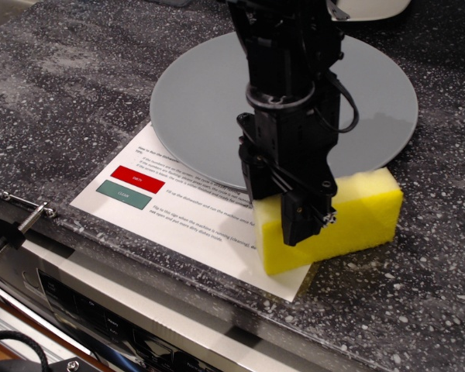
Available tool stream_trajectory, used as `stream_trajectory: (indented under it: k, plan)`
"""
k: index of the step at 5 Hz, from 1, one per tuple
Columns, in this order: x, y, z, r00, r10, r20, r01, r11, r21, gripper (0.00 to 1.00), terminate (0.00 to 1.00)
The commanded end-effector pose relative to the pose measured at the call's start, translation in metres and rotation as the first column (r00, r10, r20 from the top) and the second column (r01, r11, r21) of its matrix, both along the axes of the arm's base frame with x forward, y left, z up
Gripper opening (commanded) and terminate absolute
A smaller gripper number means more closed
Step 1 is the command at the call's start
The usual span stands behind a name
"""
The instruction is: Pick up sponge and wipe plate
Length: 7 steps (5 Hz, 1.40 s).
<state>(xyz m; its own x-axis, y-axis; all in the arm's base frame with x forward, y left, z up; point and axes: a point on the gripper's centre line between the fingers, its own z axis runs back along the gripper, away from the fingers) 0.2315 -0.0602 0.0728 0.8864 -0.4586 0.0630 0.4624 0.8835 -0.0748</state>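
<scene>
The bright yellow sponge lies on the dark speckled counter, just off the front right rim of the large round grey plate. My black gripper has come down over the sponge's left half. Its jaws are apart and straddle the sponge, one finger in front of the near face and the other behind the far face. The sponge does not look squeezed. The arm hides the middle of the plate.
A white printed sheet with a red and a green label lies under the plate's front edge and the sponge's corner. Part of a white dish shows at the top right. The counter's front edge and an appliance panel run along the bottom left.
</scene>
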Motion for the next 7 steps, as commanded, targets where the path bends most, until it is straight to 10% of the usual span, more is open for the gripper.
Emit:
stream_trajectory:
  k: [1,3,5,7]
  plan:
    - [0.012,0.002,0.021,1.000,0.027,0.004,-0.027,1.000,-0.015,0.00,0.00]
    - [0.052,0.014,0.079,0.998,0.046,0.033,-0.039,0.982,-0.183,0.00,0.00]
    - [0.076,0.035,0.027,0.992,0.125,-0.029,-0.127,0.990,-0.066,0.00,0.00]
    - [0.095,0.056,0.026,0.980,0.195,-0.046,-0.198,0.979,-0.050,0.00,0.00]
